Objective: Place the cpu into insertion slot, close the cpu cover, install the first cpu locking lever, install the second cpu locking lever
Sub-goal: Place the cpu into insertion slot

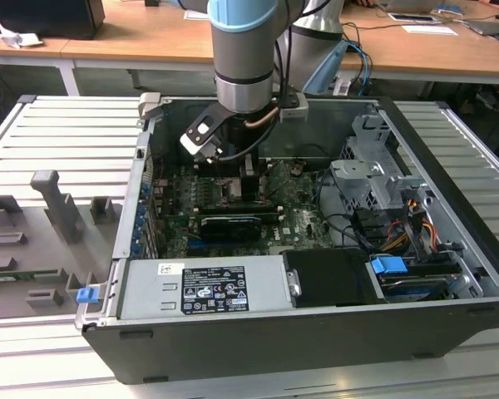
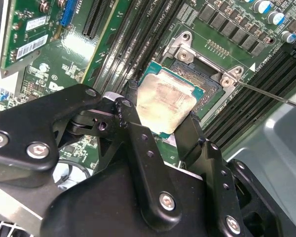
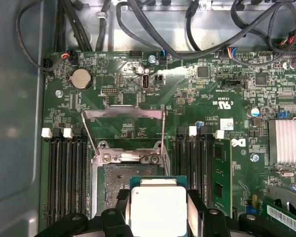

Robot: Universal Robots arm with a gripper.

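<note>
My gripper [image 2: 163, 117] is shut on the cpu [image 2: 164, 104], a flat square chip with a silvery-beige top, gripped on two opposite edges by the black fingers [image 2: 130, 116]. The cpu [image 3: 159, 210] hangs just above the insertion slot [image 3: 116, 181], covering part of its dark square bed. The other part of the insertion slot [image 2: 207, 74] lies bare beside the chip. The cpu cover [image 3: 123, 114], a thin silver frame with a window, stands swung open at the socket's hinge side. In the exterior view the gripper [image 1: 233, 173] reaches down into the computer case over the green board.
Black memory slots [image 3: 64, 177] flank the socket on both sides. A thin wire lever [image 2: 271, 96] sticks out beside the socket. A long black card [image 1: 230, 224], a grey power supply [image 1: 204, 287], a drive cage [image 1: 374, 179] and loose cables [image 1: 416, 224] crowd the case.
</note>
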